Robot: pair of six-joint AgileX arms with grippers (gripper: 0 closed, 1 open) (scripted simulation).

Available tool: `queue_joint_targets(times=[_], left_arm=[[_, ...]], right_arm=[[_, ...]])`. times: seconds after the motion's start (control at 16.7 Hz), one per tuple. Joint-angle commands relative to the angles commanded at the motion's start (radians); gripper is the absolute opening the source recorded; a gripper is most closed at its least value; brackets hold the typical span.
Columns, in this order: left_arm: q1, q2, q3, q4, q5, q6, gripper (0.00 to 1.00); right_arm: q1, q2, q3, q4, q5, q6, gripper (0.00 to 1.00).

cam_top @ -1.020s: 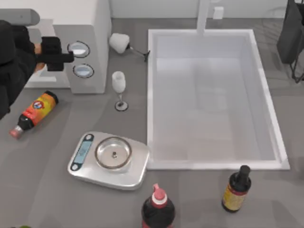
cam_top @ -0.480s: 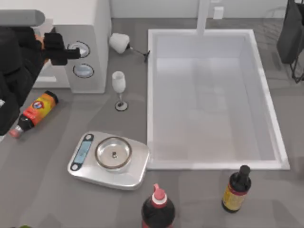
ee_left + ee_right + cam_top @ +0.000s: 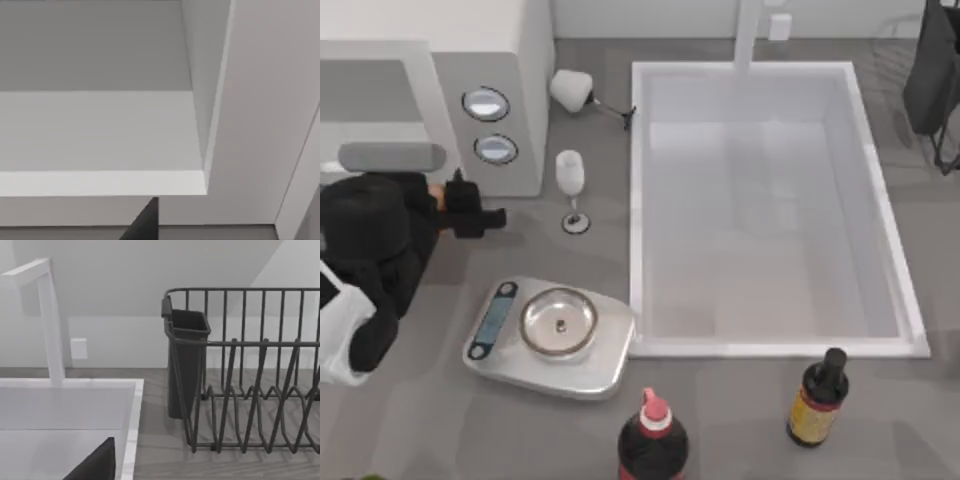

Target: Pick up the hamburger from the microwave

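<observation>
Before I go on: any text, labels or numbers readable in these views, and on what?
None can be read.
Small bottle: yellow and red label, print too small to read.
Scale: display strip shows no legible digits.
Microwave: two dials, no markings legible.
Red-capped bottle: no label text visible.

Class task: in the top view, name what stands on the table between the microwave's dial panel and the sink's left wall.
In the top view, a wine glass stands upright between the microwave and the sink, touching neither; a second wine glass lies on its side farther back.
</observation>
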Motion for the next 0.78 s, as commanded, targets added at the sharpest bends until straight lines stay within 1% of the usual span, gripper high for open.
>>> queue_joint_targets(times=[0.3,0.78], left_arm=[[0.0,0.015,-0.007,0.004,-0.007,0.002,0.0],[0.0,0.015,-0.007,0.004,-0.007,0.002,0.6]], right_arm=[[0.0,0.0,0.0,0.0,0.0,0.0,1.0],[0.0,0.0,0.0,0.0,0.0,0.0,1.0]])
